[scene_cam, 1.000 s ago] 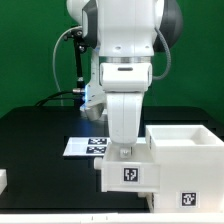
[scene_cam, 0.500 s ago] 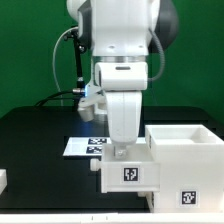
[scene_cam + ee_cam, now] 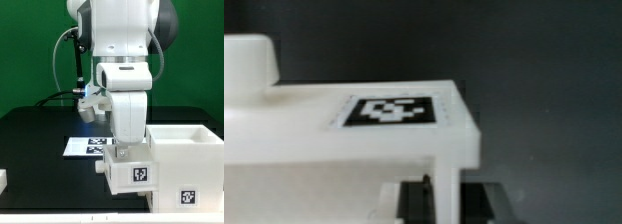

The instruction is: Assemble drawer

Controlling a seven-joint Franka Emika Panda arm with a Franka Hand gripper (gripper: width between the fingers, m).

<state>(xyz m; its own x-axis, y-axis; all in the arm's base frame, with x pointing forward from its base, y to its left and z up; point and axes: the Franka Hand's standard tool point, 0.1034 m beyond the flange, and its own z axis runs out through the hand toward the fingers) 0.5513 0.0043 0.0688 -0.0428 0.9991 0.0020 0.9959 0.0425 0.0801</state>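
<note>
The small white drawer box point(image 3: 133, 176), with a tag on its front, sits a little tilted against the left side of the large white cube housing point(image 3: 186, 160) in the exterior view. My gripper point(image 3: 122, 153) reaches down into the box from above and is shut on its thin upright wall. In the wrist view the box point(image 3: 331, 130) shows its tagged face and a round knob point(image 3: 246, 62), and my gripper point(image 3: 446, 203) has one black finger point(image 3: 418, 203) on each side of the wall.
The marker board point(image 3: 82, 146) lies flat on the black table behind the box. A small white part point(image 3: 3, 181) sits at the exterior view's left edge. A green wall stands behind the arm.
My gripper has turned a little, almost in place, with the small drawer box, tilting it slightly.
</note>
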